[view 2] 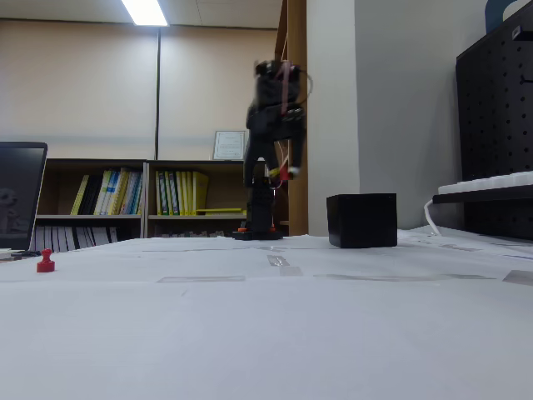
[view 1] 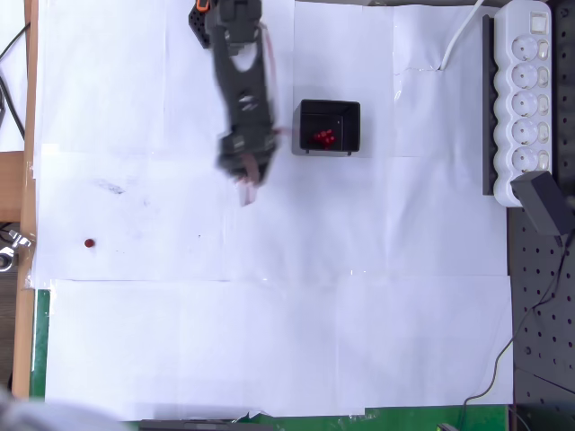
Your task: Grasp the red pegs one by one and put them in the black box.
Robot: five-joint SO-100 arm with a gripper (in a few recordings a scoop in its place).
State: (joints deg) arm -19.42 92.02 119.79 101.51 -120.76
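Done: we count several red pegs in the black box (view 1: 329, 127) | Left: one red peg (view 1: 89, 243) far left on bench | Fingers (view 1: 249, 184) blurred, grip unreadable

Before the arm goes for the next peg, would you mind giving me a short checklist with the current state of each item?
1. Peg left to fetch: ok. One red peg stands alone on the white paper, far left in the overhead view.
2. Peg upright and graspable: ok, it stands on its base in the fixed view.
3. Earlier pegs delivered: ok, a red cluster lies inside the black box.
4. Gripper empty and open: cannot tell, it is motion-blurred.
5. Path from gripper to peg: ok, only bare paper lies between.
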